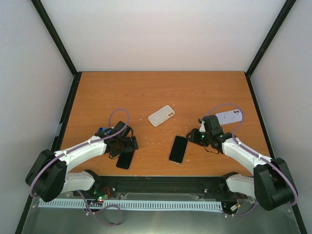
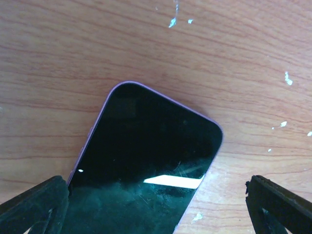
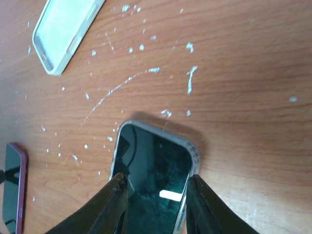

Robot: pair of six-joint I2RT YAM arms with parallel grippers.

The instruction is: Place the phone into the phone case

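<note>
Left tool (image 2: pixel 156 192) wide over the near-left phone (image 2: pixel 151 141); right tool (image 3: pixel 157 189) narrowly parted over the middle phone (image 3: pixel 153 148). I should press its rim evenly.

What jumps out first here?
Two black-screened phones lie face up near the front of the table: the left phone, straddled by the wide-open left gripper, and the middle phone, under the right gripper. A pale case lies empty farther back, mid-table.

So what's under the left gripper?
A phone with a dark screen and purple edge, lying flat on the wooden table. The open left gripper hangs over it. From above, the gripper covers the phone's far end.
</note>
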